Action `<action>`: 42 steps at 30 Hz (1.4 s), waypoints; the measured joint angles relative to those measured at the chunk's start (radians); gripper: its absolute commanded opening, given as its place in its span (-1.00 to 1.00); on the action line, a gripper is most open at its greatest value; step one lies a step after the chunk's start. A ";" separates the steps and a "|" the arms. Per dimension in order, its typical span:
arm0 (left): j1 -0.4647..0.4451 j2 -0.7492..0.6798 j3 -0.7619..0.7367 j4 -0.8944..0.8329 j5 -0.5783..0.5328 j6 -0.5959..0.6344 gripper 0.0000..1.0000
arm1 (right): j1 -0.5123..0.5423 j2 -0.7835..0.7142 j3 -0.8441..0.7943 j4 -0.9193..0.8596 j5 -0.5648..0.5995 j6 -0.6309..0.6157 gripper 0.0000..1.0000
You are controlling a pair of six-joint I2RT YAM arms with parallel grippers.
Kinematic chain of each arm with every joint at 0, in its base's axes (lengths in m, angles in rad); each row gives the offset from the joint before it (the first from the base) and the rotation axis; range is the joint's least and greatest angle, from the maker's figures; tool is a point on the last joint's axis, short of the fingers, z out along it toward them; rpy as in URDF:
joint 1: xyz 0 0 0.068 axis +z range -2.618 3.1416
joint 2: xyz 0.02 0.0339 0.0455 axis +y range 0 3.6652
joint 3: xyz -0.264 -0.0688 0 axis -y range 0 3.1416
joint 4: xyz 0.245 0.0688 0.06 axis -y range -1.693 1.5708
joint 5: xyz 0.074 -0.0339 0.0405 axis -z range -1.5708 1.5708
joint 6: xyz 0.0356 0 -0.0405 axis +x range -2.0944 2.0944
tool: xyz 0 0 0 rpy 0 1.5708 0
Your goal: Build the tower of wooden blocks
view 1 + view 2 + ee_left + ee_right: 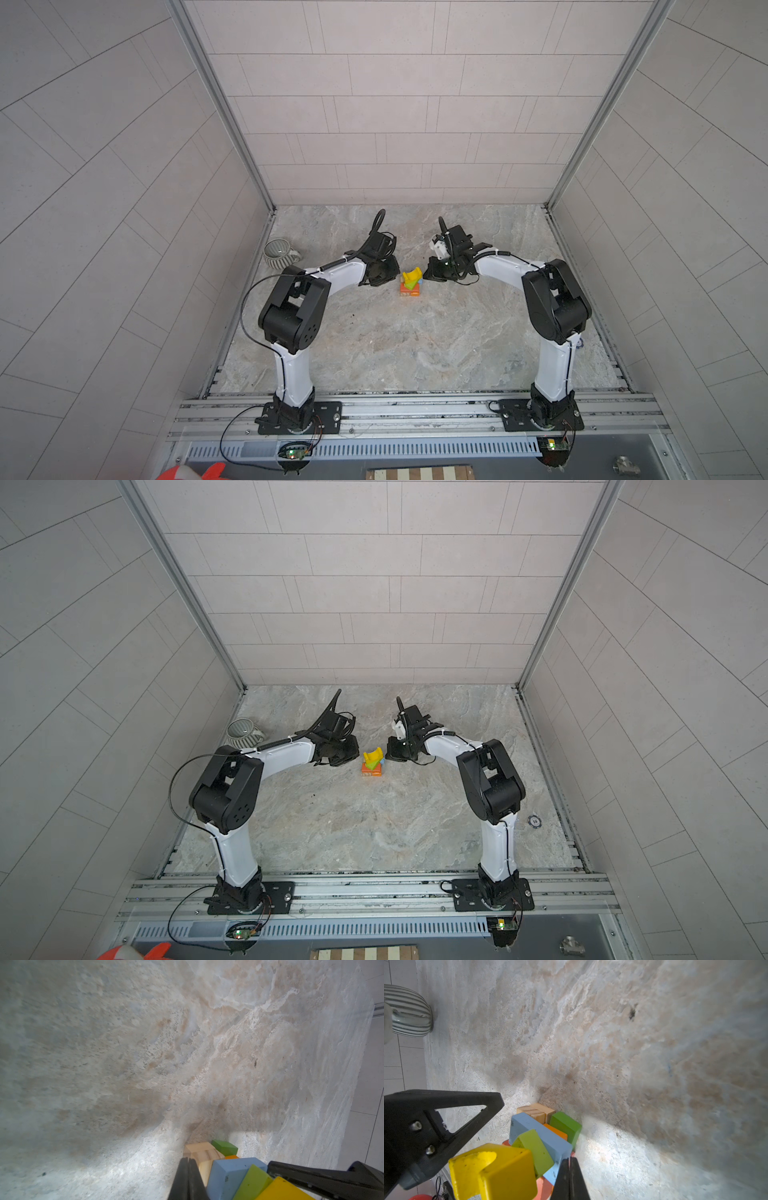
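The wood block tower (411, 284) stands between our left gripper (188, 1178) and right gripper (570, 1178) (each pinched together, empty), about equally near the 2.

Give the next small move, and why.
Probably back the right gripper away from the wood block tower: its yellow arch is already on top, and this and the left gripper sit shut, empty, close beside it; a brush could topple it.

Wood block tower (537, 1142) is seen stacked askew, yellow arch (492, 1172) topmost. Right gripper (569, 1160) is pressed closed just beside the blue block (527, 1128); left gripper (498, 1102) is held near the arch. Striped mug (409, 1012) is noted well apart.
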 measured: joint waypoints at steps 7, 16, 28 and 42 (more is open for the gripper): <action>0.000 0.013 0.000 0.000 0.008 0.000 -1.00 | 0.006 0.026 0.002 -0.001 0.000 0.000 -1.00; -0.001 0.041 0.000 0.011 0.019 -0.008 -1.00 | 0.012 0.026 0.014 0.001 0.000 0.000 -1.00; -0.006 0.056 0.019 0.031 0.035 -0.027 -1.00 | 0.019 0.026 0.014 0.000 0.000 0.000 -1.00; -0.016 0.077 0.034 0.037 0.035 -0.043 -1.00 | 0.024 0.026 0.014 0.000 0.000 0.001 -1.00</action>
